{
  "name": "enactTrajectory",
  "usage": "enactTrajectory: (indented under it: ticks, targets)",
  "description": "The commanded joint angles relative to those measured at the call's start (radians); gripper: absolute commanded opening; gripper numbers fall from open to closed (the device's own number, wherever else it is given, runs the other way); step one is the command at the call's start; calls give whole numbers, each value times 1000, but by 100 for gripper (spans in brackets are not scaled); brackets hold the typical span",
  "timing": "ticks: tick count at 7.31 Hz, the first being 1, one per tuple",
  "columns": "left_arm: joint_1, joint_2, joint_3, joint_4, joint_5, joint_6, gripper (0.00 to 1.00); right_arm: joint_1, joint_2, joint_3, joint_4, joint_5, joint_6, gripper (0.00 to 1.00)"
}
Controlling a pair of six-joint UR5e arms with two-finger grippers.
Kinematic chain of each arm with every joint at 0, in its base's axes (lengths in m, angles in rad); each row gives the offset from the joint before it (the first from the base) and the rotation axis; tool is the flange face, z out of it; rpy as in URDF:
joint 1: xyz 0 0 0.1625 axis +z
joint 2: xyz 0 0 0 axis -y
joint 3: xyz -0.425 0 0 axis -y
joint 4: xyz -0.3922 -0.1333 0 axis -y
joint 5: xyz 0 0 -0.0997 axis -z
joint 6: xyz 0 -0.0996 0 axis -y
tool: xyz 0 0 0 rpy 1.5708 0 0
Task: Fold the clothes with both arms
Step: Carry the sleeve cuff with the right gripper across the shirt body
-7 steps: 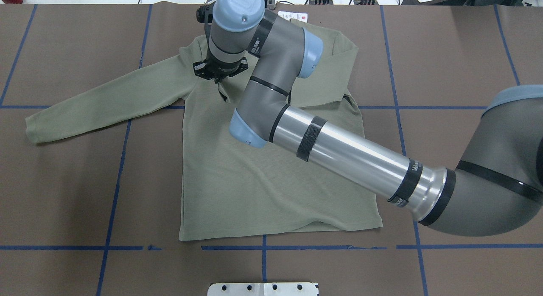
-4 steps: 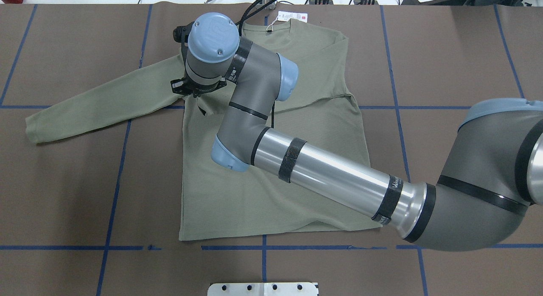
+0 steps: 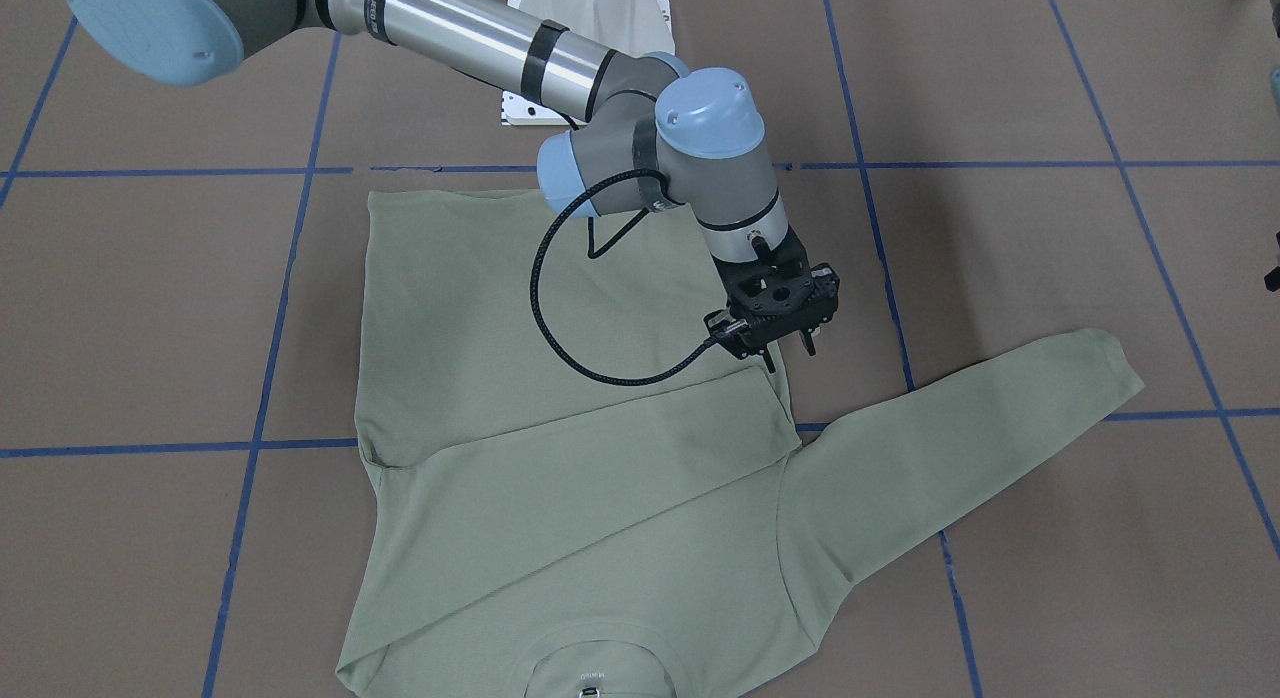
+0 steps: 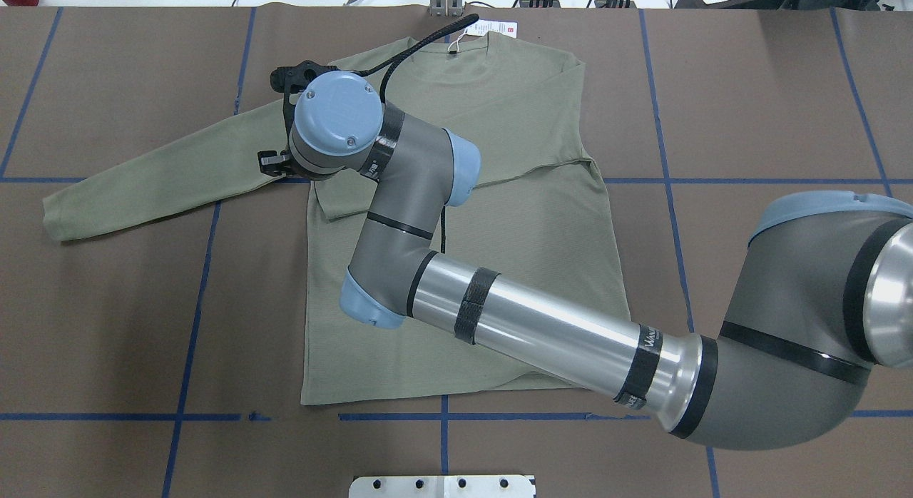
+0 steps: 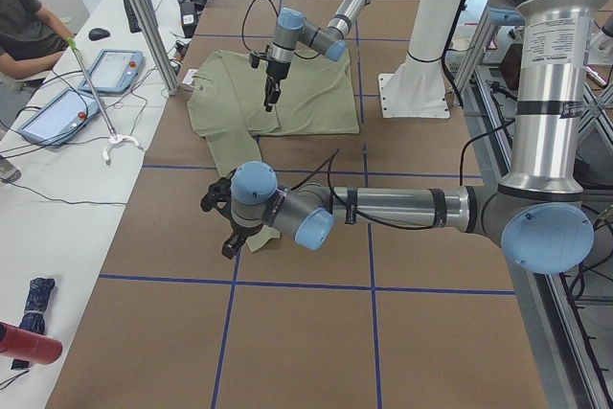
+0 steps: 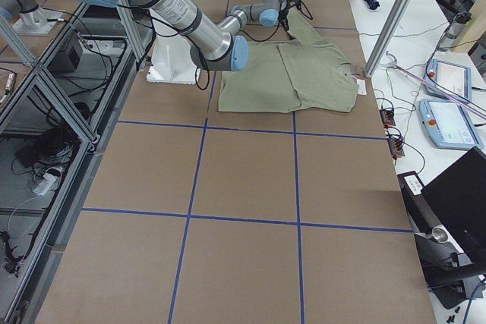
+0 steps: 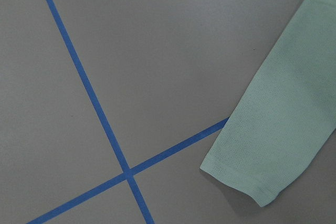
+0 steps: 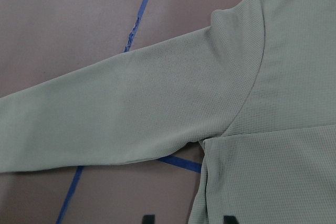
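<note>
The pale sage-green shirt (image 4: 371, 362) lies flat, neck at the far edge with its white hang tag (image 4: 492, 27). One sleeve is folded across the chest, and its cuff (image 3: 760, 408) lies near the opposite armpit. My right gripper (image 3: 788, 356) hovers just above that cuff, open and empty, with its fingertips (image 8: 148, 219) apart in the right wrist view. The other sleeve (image 4: 164, 170) stretches out flat, and its cuff (image 7: 252, 177) shows in the left wrist view. My left gripper (image 5: 223, 237) sits just beyond that cuff. I cannot tell whether it is open or shut.
The brown table cover (image 4: 107, 327) carries a blue tape grid. The white pedestal base (image 4: 442, 486) stands at the near edge. A side table (image 5: 57, 102) with tablets, cables and a seated person runs along the far side. Aluminium posts (image 5: 144, 16) stand there.
My right gripper carried the sleeve cuff further across the chest and toward the robot. The cuff now lies flat on the shirt and the fingers stand apart above it.
</note>
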State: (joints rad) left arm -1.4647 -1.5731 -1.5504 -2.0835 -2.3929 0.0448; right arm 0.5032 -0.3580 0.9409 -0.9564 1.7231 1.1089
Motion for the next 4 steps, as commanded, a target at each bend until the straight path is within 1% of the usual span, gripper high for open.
enactTrajectory:
  ticks: [1,2,3,4]
  targets:
    - [9,-10,1,-13,6,-142,100,15,-6,15,-33,-4,67,100]
    - [48,-10,-4,-32,38,-231,100,35,-15,97,-218,13,65,100]
    - [99,-1,-5,-111,104,-393,100,87,-45,187,-370,123,51,100]
    - [168,30,-5,-242,136,-586,100,139,-80,228,-407,192,52,100]
